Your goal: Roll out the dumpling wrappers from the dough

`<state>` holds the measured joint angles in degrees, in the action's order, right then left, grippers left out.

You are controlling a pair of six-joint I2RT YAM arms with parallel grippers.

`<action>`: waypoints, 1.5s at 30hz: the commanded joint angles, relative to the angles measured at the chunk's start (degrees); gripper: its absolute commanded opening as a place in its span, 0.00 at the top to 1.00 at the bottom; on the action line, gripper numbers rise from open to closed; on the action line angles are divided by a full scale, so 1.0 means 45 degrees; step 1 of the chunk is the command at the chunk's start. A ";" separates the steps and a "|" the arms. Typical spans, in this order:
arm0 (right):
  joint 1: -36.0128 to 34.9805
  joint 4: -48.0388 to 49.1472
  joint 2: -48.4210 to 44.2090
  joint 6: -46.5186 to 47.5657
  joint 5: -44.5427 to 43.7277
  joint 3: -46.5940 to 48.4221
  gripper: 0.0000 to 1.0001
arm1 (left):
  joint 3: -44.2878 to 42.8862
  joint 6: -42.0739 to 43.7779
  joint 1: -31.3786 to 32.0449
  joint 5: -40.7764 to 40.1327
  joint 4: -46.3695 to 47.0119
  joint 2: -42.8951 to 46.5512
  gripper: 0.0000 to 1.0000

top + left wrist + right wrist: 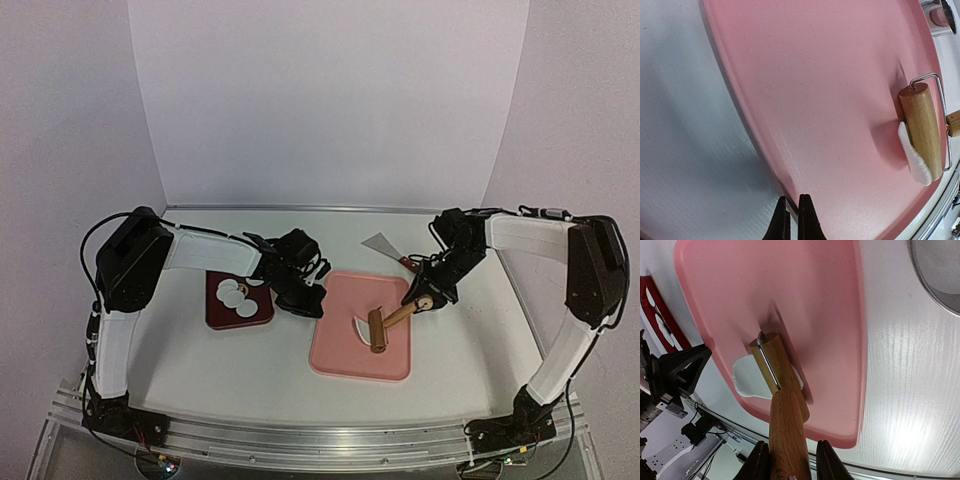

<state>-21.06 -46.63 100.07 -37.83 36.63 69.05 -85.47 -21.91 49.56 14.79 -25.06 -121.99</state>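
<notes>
**Open margins, a crowded middle**

In the top view the table lies bare across the lower left and lower right of the frame; the far strip under the back wall is open too, save a scraper right of centre; the left gripper and its arm block the gap between the dark red tray and the pink board; the roller, clamped in the right gripper, bars the board's right part beside the dough; the board's lower and left parts are bare.
</notes>
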 commanded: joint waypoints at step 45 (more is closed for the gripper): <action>-0.0042 -0.1818 0.0948 0.0633 -0.5193 -0.1563 1.00 | -0.0024 -0.0424 0.0080 -0.0221 0.0042 0.0603 1.00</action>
<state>-23.68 -42.47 100.49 -37.75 38.17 67.95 -85.47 -23.89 49.56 14.74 -25.04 -121.99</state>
